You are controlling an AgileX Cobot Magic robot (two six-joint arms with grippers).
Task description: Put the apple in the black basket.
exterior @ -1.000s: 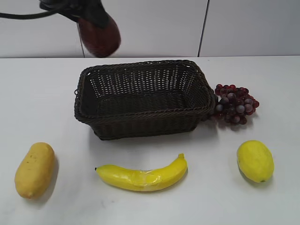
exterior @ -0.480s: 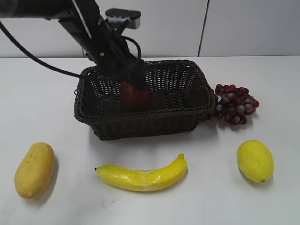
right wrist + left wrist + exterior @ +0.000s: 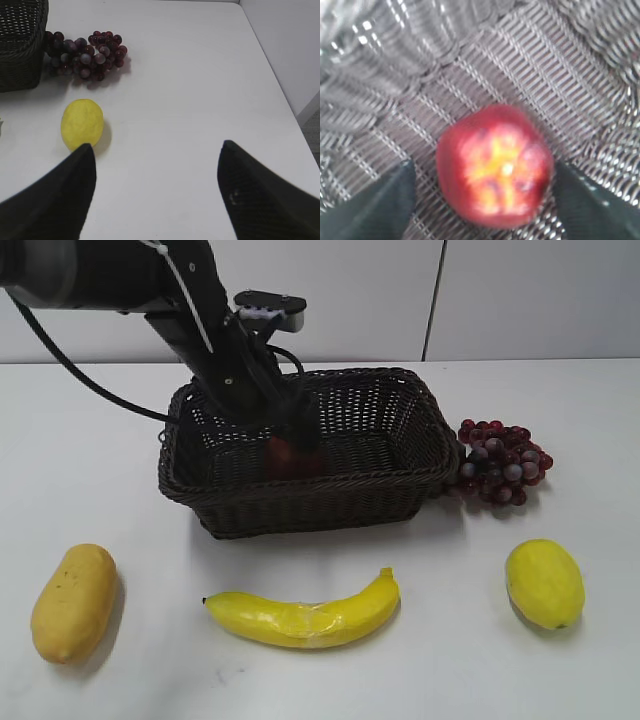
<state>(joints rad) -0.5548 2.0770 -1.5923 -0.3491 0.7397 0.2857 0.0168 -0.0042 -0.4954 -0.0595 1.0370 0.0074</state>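
The dark red apple (image 3: 293, 457) (image 3: 495, 165) rests on the woven floor of the black basket (image 3: 300, 502) (image 3: 545, 75), near its middle left. My left gripper (image 3: 288, 430) (image 3: 482, 162) reaches down into the basket from the upper left and is open. Its fingers stand on either side of the apple, with a clear gap on the left side. My right gripper (image 3: 155, 145) is open and empty above bare table at the right; it does not show in the exterior view.
A bunch of purple-red grapes (image 3: 500, 463) (image 3: 85, 55) lies against the basket's right end. A lemon (image 3: 544, 583) (image 3: 82, 123), a banana (image 3: 305, 616) and a mango (image 3: 73, 601) lie in front. The table's right edge (image 3: 280, 90) is near.
My left arm has come down from high at the back left into the basket with the apple. The apple has sunk lower, onto the basket floor, and the fingers have parted.
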